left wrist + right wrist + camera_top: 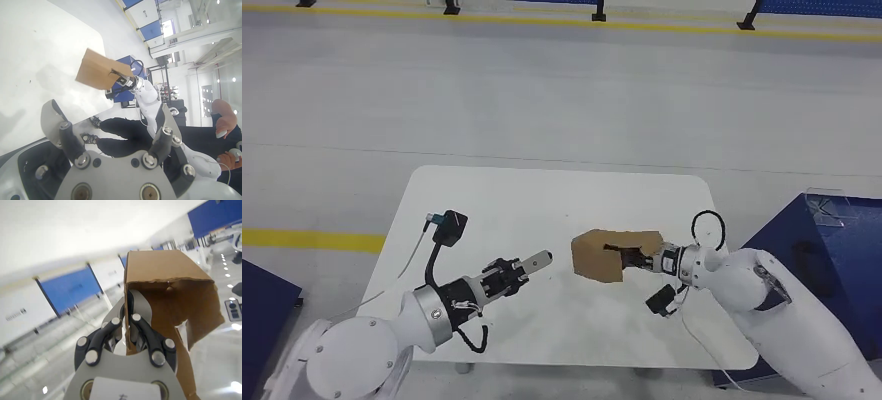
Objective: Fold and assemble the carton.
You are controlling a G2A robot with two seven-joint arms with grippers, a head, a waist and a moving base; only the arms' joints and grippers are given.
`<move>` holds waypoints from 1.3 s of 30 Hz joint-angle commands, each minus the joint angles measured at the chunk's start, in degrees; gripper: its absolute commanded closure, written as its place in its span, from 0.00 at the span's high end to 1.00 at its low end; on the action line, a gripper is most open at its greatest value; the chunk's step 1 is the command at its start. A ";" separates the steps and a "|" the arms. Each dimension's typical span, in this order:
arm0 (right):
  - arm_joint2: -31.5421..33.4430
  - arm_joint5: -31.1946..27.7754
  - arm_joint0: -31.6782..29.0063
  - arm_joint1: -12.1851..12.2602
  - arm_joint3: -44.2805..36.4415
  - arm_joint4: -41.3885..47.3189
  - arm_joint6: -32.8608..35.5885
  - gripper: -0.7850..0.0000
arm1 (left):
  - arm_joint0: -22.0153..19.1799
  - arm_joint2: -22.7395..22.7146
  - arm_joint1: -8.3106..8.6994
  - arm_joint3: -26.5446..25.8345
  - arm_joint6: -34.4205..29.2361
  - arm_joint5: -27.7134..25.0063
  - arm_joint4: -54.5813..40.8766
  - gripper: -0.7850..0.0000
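Carton (pixel 608 256) (pixel 98 73) (pixel 170 289), brown cardboard, pinched at its open end by right gripper (pixel 634 261) (pixel 122 80) (pixel 128 300): one finger inside the side wall, the other outside, closed tight on the thin board. Juts forward from those fingertips, closed end farthest from the wrist. Torn edge along the open rim; loose flap hanging off that end, just beside the gripper's linkage. Seems lifted clear of table (pixel 492 200) (pixel 37 41), with a faint shadow on the white top below, though impossible to judge the gap from above.

Sits straight ahead of left gripper (pixel 540 260) (pixel 107 104), near its tips yet apart from them. Left gripper spread wide, nothing between its fingers, aimed at carton's closed face. Both grippers pointed toward each other, carton between them, over the half of table on right gripper's side. Bare white surface beneath and behind left gripper.
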 commanded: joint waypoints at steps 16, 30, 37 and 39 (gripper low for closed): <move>-10.79 -27.58 9.57 -6.73 10.71 8.09 -11.26 1.00 | 0.00 0.00 0.00 0.00 0.00 0.00 0.00 1.00; 11.95 24.36 -3.95 -7.65 9.55 3.71 10.27 0.00 | 0.00 0.00 0.00 0.00 0.00 0.00 0.00 1.00; 17.49 46.60 -6.98 -8.11 15.40 -47.54 54.88 0.00 | 0.00 0.00 0.00 0.00 0.00 0.00 0.00 1.00; 15.81 44.42 -7.00 -8.43 17.78 -62.72 69.27 0.00 | 0.00 0.00 0.00 0.00 0.00 0.00 0.00 1.00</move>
